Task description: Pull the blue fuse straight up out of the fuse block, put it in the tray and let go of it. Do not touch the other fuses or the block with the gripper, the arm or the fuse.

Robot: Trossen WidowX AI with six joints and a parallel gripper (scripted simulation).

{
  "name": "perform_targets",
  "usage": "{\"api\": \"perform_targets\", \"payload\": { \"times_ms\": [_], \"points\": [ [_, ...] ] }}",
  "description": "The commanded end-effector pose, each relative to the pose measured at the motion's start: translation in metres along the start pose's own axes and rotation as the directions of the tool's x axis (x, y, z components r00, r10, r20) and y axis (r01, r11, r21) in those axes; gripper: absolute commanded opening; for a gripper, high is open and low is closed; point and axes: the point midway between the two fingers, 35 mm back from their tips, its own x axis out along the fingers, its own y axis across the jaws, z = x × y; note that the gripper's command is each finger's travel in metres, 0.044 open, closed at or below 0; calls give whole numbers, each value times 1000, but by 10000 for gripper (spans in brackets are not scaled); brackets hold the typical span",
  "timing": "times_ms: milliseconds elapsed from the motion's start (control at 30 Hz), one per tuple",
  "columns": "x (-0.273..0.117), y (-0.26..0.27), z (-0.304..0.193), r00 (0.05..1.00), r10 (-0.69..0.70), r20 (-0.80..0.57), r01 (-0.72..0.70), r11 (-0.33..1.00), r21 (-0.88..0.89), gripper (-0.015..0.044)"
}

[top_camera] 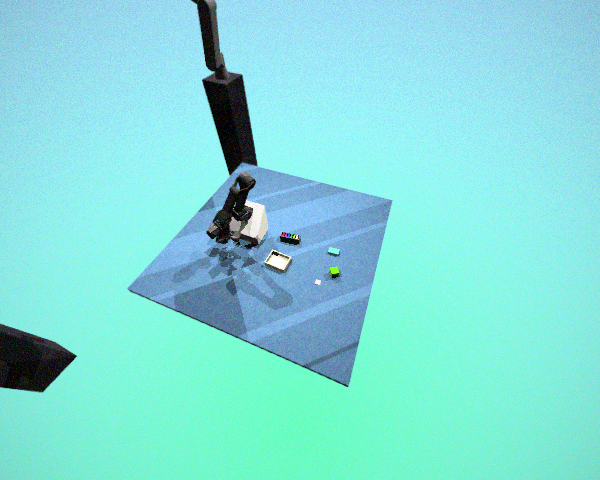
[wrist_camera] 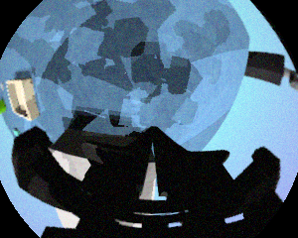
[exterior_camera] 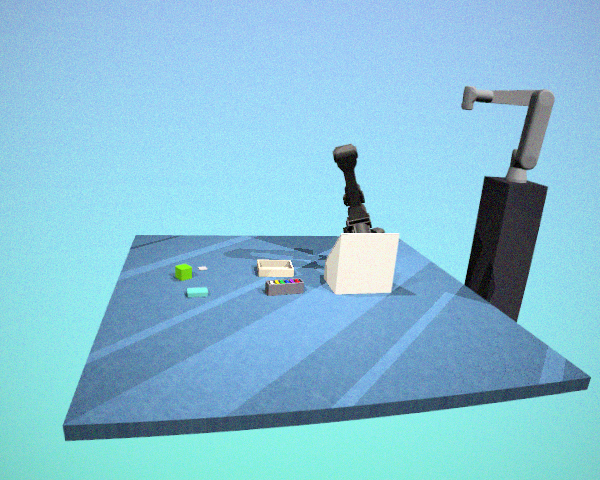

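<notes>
The black fuse block [top_camera: 290, 240] [exterior_camera: 285, 289] stands on the table with several coloured fuses in a row. The blue fuse [top_camera: 288, 235] [exterior_camera: 287, 282] sits in it between the green and the purple one. The cream tray [top_camera: 274, 267] [exterior_camera: 275, 272] [wrist_camera: 30, 94] stands beside the block and looks empty, apart from a dark shadow in one corner. My gripper [wrist_camera: 153, 129] is shut, its fingertips together with nothing seen between them. It is over the table away from block and tray, on the arm's far side from the block. The white box hides it in the exterior view.
A large white box [top_camera: 258, 227] [exterior_camera: 365, 263] stands between my arm and the block. A green cube [top_camera: 334, 271] [exterior_camera: 183, 272] [wrist_camera: 1, 106], a turquoise block [top_camera: 333, 251] [exterior_camera: 197, 292] and a small white square [top_camera: 317, 282] [exterior_camera: 202, 268] lie beyond the tray. A grey arm stands on a black pedestal [top_camera: 230, 118] [exterior_camera: 504, 242].
</notes>
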Motion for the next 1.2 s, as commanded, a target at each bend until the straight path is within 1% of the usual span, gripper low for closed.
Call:
{"api": "perform_targets", "payload": {
  "times_ms": [0,167,333,400,433,500,667,833,1000,1167],
  "points": [
    [-1,-1,0,1000,0,0,0,1000,0,0],
    [-36,-10,-4,1000,-1,-1,1,1000,-1,0],
    [-38,-10,-5,1000,-1,-1,1,1000,-1,0],
    [-33,-9,-3,1000,4,-4,-4,1000,9,53],
    [-32,-6,-1,1000,15,-10,-15,1000,15,67],
    [-30,1,3,998,51,-29,-50,998,33,67],
    [-21,30,16,982,155,-111,-147,986,84,67],
    [-14,65,26,956,215,-200,-195,974,111,67],
    [-10,105,31,933,227,-279,-203,973,112,67],
    [-9,143,29,923,204,-326,-174,978,119,67]
  ]
}}
